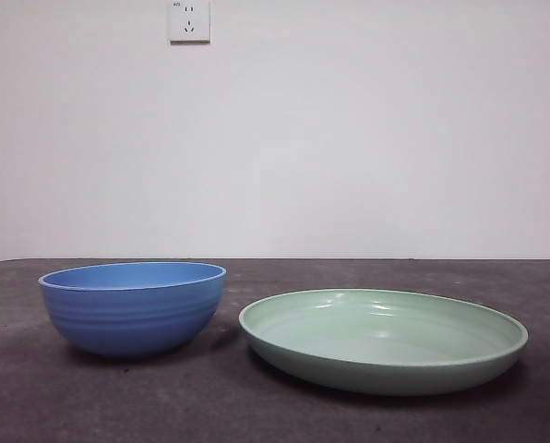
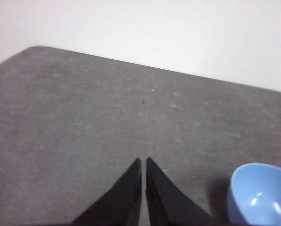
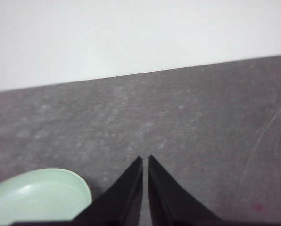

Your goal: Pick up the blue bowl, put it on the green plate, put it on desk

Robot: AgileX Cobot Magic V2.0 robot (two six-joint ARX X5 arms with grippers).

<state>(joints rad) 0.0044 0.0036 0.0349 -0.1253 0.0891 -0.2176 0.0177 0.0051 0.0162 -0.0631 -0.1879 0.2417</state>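
Nearest in the front view, the green plate [image 1: 383,341] sits flat on the desk [image 1: 164,406], right of centre, its raised rim and inner rings plain to see. Slightly farther back and to the left stands the blue bowl [image 1: 132,307], upright and empty on the desk. It is just beside the plate, and a narrow strip of dark tabletop shows between them. Neither arm appears in this view.

The left gripper [image 2: 144,162] hangs above the desk with its two black jaws clenched together, nothing between them. The bowl [image 2: 260,195] lies off to one side of it, near but apart. The right gripper [image 3: 145,160] is likewise pressed closed on nothing, above bare desk, and the plate's edge [image 3: 37,195] shows close beside its jaws without touching them.

Beyond the desk's far edge rises a plain white wall [image 1: 349,129], with a white power socket [image 1: 189,20] mounted high on it.
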